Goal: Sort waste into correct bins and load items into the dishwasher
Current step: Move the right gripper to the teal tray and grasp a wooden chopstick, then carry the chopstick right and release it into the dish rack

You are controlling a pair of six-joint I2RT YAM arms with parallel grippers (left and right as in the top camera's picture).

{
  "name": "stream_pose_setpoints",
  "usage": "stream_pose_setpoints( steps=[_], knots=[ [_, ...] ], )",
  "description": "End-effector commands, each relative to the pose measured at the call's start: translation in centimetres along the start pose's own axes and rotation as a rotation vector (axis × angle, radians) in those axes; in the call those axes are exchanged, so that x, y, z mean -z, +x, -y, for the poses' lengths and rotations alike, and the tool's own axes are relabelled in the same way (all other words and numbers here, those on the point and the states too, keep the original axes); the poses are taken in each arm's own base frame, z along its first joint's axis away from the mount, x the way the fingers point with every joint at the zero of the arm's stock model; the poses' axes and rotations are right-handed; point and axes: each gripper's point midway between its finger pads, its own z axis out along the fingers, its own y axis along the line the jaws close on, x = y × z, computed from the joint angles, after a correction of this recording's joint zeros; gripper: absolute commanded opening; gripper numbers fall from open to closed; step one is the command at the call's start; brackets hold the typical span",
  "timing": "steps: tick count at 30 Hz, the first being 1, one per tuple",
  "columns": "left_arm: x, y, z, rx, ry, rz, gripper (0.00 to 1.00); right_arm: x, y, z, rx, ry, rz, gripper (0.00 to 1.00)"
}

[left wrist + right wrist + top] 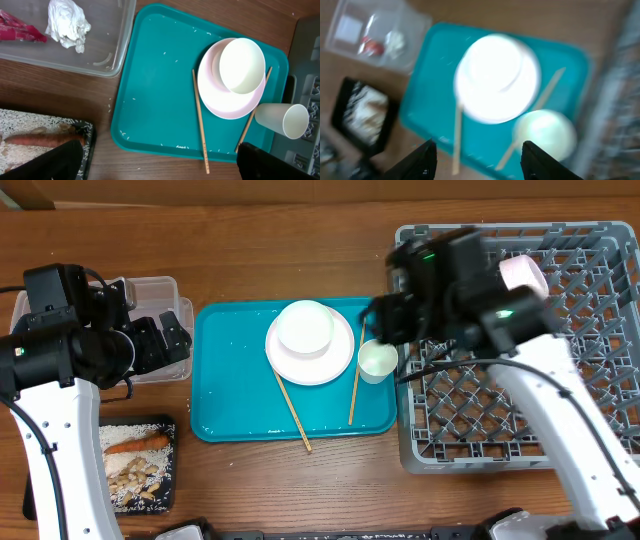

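A brown wooden tabletop (300, 490) is carrying everything; nothing of the room beyond it is showing.

At the middle a teal tray (235, 380) is lying flat, with stray rice grains scattered on it. A round plate (310, 376) is sitting at its far right part, and a white bowl (305, 328) is standing upright on the plate. Two wooden chopsticks are lying on the tray, one (293, 412) running out from under the plate's left side past the near rim, the other (354, 390) on the plate's right. A small white cup (378, 360) is standing upright at the tray's right edge, just beside the grey dish rack (600, 280), which is filling the right side. A pale pink bowl (525, 272) is resting in the rack's far part.

At the far left a clear tub (160, 288) is holding a crumpled tissue (67, 22) and a red wrapper (17, 27). At the near left a black tray (174, 470) is holding rice (115, 435), a carrot (135, 445) and beige scraps (135, 478).

The left arm is covering much of the tub from overhead; its left claw (172, 338) is hanging wide open and empty at the tub's right end. The right arm is crossing the rack's left part and partly hiding the pink bowl. The right claw (385, 320) is hovering above the cup, fingers apart with nothing between them, in a smeared wrist view
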Motion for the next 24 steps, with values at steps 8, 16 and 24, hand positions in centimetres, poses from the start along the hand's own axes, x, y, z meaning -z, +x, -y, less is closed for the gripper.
stream_pose_setpoints(
  steps=[8, 16, 24],
  knots=[
    [0.5, -0.5, -0.1, -0.016, -0.005, 0.022, 1.00, -6.7, 6.6, -5.3, -0.046, 0.163, -0.162, 0.56],
    [0.5, -0.5, -0.1, -0.016, -0.005, 0.022, 1.00, -15.7, 13.7, -6.2, 0.056, 0.243, -0.275, 0.53],
    [0.5, -0.5, -0.1, -0.016, -0.005, 0.022, 1.00, -19.6, 16.5, -4.6, 0.071, 0.311, -0.324, 0.51]
  ],
)
